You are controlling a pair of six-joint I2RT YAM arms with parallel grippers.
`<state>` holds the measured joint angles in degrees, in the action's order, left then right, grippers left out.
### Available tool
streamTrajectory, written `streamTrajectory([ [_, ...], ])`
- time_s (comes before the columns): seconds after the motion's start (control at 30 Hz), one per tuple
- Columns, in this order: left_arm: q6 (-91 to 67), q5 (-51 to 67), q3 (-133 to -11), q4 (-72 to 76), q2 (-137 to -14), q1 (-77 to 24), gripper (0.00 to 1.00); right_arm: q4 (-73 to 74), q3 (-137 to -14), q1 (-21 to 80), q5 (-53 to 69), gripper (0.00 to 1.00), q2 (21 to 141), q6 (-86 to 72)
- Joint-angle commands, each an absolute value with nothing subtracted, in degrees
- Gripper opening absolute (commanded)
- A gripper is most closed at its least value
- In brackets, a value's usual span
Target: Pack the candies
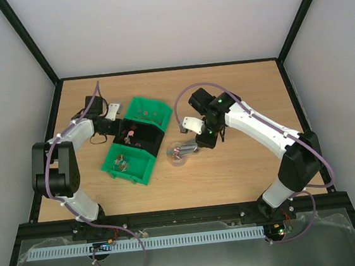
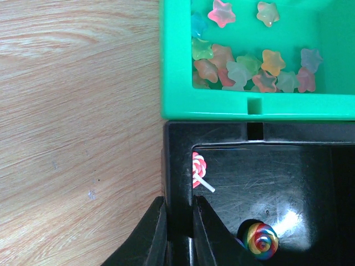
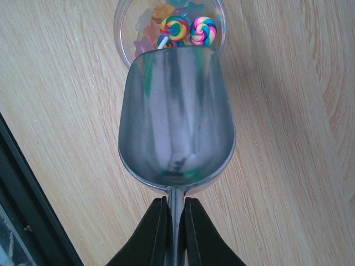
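The candies are small pastel stars [image 2: 244, 67] in a green bin [image 2: 177, 72] and swirl lollipops [image 2: 262, 239] in the black bin [image 2: 178, 160] beside it. My left gripper [image 2: 178, 200] is shut on the black bin's wall [image 1: 141, 137]. My right gripper [image 3: 176, 201] is shut on the handle of the silver metal scoop [image 3: 175, 122]. The scoop's bowl looks empty, and its lip rests over the clear round jar [image 3: 121, 27]. Two rainbow lollipops [image 3: 176, 26] and some stars lie in that jar. From above, the scoop [image 1: 187, 148] meets the jar [image 1: 177, 157] right of the bins.
Three bins stand in a diagonal row: a green one at the back [image 1: 151, 110], the black one in the middle, another green one [image 1: 130, 166] in front. A black frame edges the wooden table [image 1: 244, 164]. A red-and-white lollipop [image 2: 198, 166] lies by the black bin's wall.
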<state>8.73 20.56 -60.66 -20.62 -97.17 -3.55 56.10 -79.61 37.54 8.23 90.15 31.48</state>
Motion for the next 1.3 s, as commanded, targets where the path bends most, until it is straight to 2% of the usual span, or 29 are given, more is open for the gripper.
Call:
streamTrajectory([
  [0.0,8.6,19.3,-58.5,-22.3,-99.1,-3.3,0.02,62.5,-81.7,37.9,6.2,0.01,90.7,30.5],
  [0.27,9.8,19.8,-59.0,-23.1,-98.4,-3.3,0.02,60.7,-83.5,37.9,7.6,0.01,89.2,28.7],
  [0.43,11.0,20.1,-59.4,-24.5,-97.4,-3.3,0.1,56.1,-83.8,37.9,9.0,0.01,87.4,26.7],
  [0.8,12.2,21.7,-61.7,-28.2,-93.9,-3.1,0.49,35.0,-80.0,37.3,9.8,0.01,81.6,19.2],
  [0.93,14.0,23.1,-63.6,-30.5,-92.9,-2.6,0.71,27.2,-78.3,36.0,9.5,0.01,81.1,13.8],
  [1.03,15.6,24.1,-65.5,-32.0,-91.8,-1.8,0.98,22.1,-77.2,33.2,9.9,0.01,81.6,9.5],
  [1.27,15.0,20.1,-71.3,-29.8,-89.9,-0.2,0.99,12.4,-74.2,23.6,8.2,0.01,84.8,-2.8],
])
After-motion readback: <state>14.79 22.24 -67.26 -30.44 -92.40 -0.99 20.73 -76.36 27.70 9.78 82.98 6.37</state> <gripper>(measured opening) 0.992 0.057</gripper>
